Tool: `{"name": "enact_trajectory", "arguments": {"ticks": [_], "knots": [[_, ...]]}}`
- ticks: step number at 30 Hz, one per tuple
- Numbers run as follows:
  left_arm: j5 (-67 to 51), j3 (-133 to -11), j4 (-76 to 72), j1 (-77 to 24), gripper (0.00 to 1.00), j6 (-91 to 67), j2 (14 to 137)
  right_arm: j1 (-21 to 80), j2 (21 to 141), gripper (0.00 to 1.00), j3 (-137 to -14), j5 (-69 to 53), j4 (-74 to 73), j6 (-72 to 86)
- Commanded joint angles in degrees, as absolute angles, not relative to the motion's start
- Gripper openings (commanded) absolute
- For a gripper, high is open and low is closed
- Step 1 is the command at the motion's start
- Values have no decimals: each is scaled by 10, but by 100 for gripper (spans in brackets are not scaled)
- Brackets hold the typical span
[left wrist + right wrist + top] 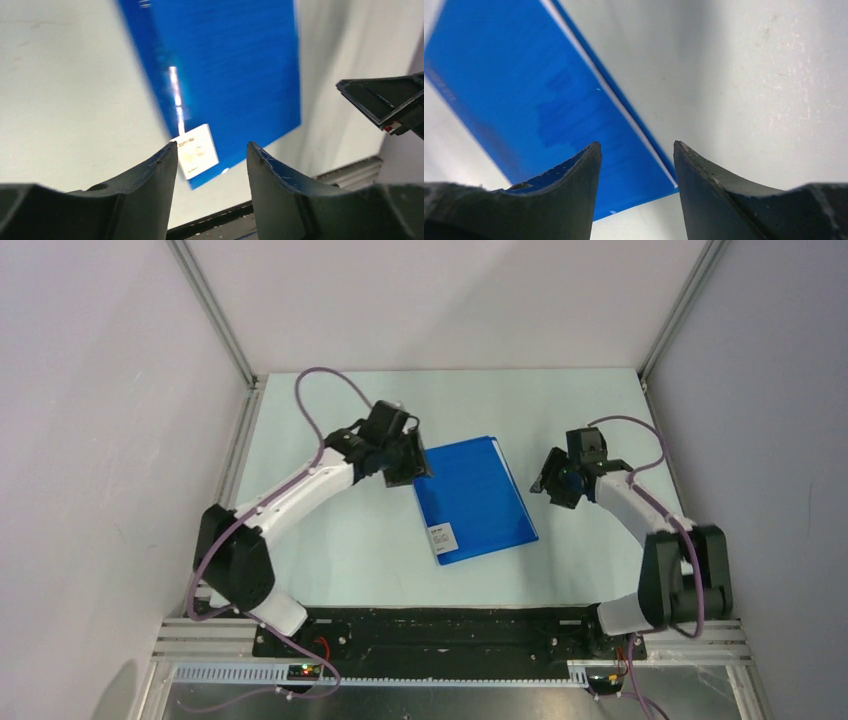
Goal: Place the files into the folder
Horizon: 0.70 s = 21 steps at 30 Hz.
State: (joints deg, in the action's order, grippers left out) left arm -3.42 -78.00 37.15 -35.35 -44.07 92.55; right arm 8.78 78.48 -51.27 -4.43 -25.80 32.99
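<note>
The blue folder (473, 498) lies closed and flat in the middle of the table, its white label sticker (442, 537) near the front left corner. It also shows in the left wrist view (230, 70) and the right wrist view (539, 110). A thin white edge of the files (624, 112) shows between the covers along one side. My left gripper (412, 462) is open and empty, just left of the folder's far left corner. My right gripper (553, 485) is open and empty, just right of the folder's right edge.
The pale table (340, 550) is enclosed by white walls with metal frame rails (215, 315) at the back corners. A black base plate (440, 630) runs along the near edge.
</note>
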Motion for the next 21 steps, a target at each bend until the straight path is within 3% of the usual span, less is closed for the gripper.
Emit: {"name": "enact_trajectory", "arguments": {"ticks": [1, 7, 12, 19, 21], "knots": [[19, -692, 379, -302, 57, -472, 914, 86, 861, 59, -545, -58, -243, 323], [4, -690, 372, -291, 53, -438, 1007, 101, 941, 58, -557, -89, -236, 334], [-42, -766, 372, -282, 53, -392, 1092, 159, 952, 57, -537, -129, -206, 369], [-36, -887, 409, -270, 55, -349, 1105, 195, 861, 59, -528, -112, -236, 404], [-20, -893, 428, -263, 56, -337, 1074, 177, 805, 67, -529, -79, -261, 392]]}}
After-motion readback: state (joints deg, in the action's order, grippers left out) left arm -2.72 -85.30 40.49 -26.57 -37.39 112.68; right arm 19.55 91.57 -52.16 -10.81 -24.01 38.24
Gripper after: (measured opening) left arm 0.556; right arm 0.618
